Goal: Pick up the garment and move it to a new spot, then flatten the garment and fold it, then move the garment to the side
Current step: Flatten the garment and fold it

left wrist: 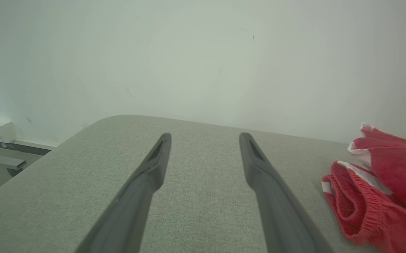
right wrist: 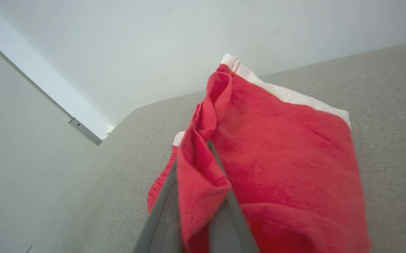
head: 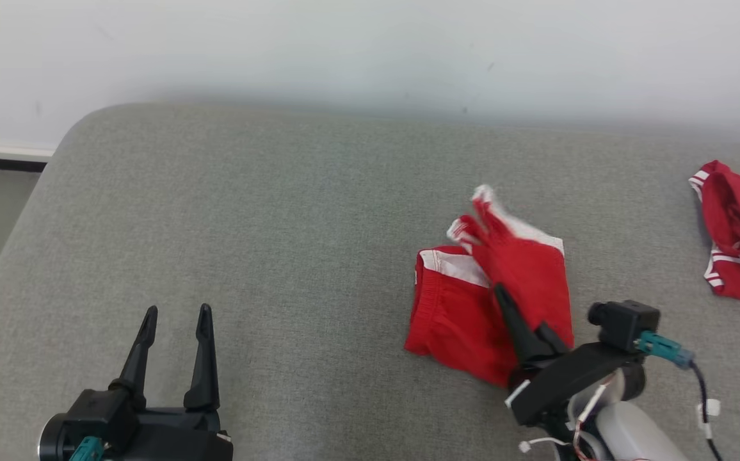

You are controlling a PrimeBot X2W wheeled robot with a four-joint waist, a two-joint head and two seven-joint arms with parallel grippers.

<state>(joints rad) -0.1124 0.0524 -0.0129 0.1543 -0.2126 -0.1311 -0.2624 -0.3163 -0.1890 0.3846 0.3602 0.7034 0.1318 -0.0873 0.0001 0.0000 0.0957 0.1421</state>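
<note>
Grey cushion (head: pixel 280 256) spans head view. Red garment (head: pixel 459 307) centre-right, one flap raised, rest lying on cushion. My right gripper (right wrist: pixel 194 182) pinches single fold; left gripper (head: pixel 175 314) lower left, fingers apart, empty. Risk I see: thin pinch slips, cloth drops bunched.

My left hand (head: pixel 176 312): fingers spread apart, pointing forward, nothing between them. My right hand (head: pixel 516 310): wrist rolled, fingers pinched together on fold of garment (head: pixel 527 266), cloth draped over one finger; pale forearm (head: pixel 632 435) behind it.
</note>
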